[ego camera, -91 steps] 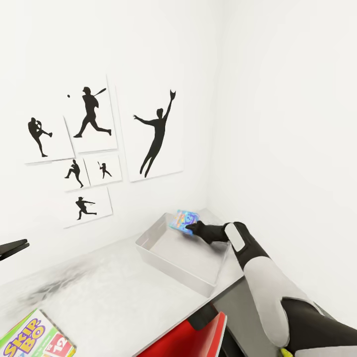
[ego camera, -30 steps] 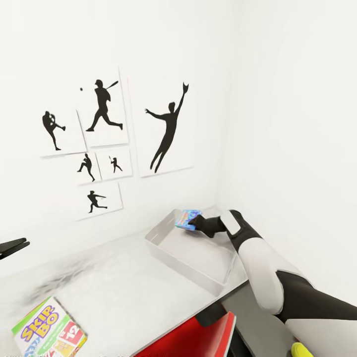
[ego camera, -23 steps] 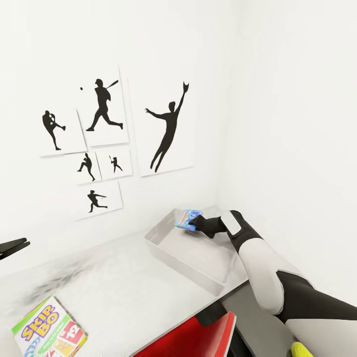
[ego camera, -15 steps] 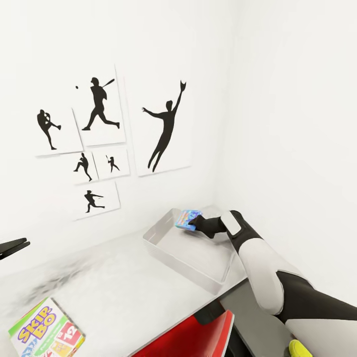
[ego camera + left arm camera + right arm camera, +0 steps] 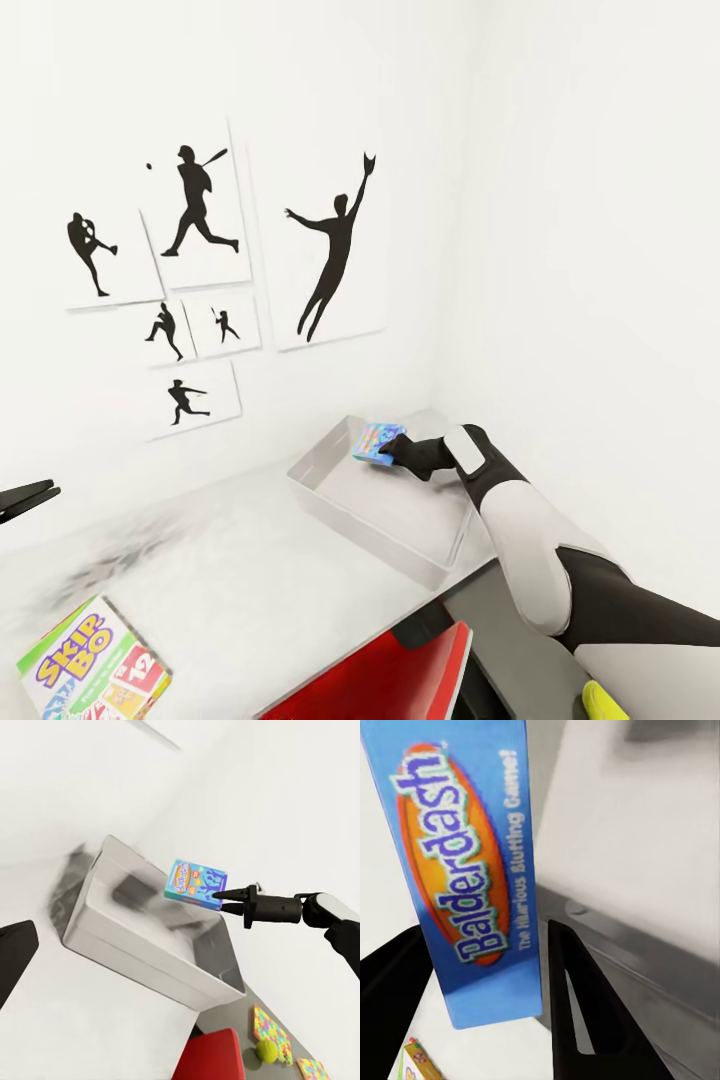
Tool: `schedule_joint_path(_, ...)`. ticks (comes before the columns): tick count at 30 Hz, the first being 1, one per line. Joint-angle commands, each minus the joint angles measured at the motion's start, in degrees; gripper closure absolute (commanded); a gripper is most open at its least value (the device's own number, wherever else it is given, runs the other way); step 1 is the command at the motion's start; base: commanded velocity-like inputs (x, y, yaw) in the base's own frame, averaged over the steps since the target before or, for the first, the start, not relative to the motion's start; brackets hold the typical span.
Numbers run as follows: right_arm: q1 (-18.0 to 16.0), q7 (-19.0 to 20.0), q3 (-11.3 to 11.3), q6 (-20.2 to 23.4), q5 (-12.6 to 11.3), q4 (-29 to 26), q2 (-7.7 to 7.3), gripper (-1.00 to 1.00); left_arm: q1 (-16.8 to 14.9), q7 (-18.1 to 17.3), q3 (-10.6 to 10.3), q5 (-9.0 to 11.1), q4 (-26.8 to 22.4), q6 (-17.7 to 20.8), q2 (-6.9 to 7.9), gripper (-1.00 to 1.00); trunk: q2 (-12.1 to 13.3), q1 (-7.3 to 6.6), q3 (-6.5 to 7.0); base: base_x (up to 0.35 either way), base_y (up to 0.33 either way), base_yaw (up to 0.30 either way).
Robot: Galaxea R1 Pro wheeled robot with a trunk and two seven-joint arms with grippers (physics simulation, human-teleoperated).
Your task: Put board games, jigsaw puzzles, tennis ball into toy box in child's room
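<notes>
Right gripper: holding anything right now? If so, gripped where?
Yes. The right gripper holds the blue Balderdash game box by one edge, a finger on each flat face, above the toy box. The left gripper holds nothing.

On the table [image 5: 250, 560], the toy box [image 5: 330, 500] stands in the far right corner, with the Skip-Bo box [image 5: 90, 670] near left.

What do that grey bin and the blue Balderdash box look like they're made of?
The toy box looks like smooth plastic or thin metal: plain light grey, thin sloping walls and a soft sheen, so either is possible. The Balderdash box, held over it in the right gripper, looks like glossy printed cardboard: flat faces, sharp edges and bright cover art. Both are simulator renders, so this is only appearance.
</notes>
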Motion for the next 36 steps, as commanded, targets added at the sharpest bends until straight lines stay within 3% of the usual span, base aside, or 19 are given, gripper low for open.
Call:
schedule_joint_path(1, -0.05, -0.25, -0.33, 0.26, -0.23, -0.08, 0.04, 1.0, -0.05, -0.28, 0.01, -0.1, 0.0, 0.61, 0.01, -1.0, -0.14, 0.04, -0.23, 0.0, 0.0, 0.0)
schedule_joint_path(36, -0.14, -0.16, -0.24, 1.31, -0.23, -0.51, 0.84, 1.0, -0.05, -0.28, 0.01, -0.09, 0.0, 0.61, 0.01, -1.0, -0.14, 0.04, -3.54, 0.0, 0.0, 0.0)
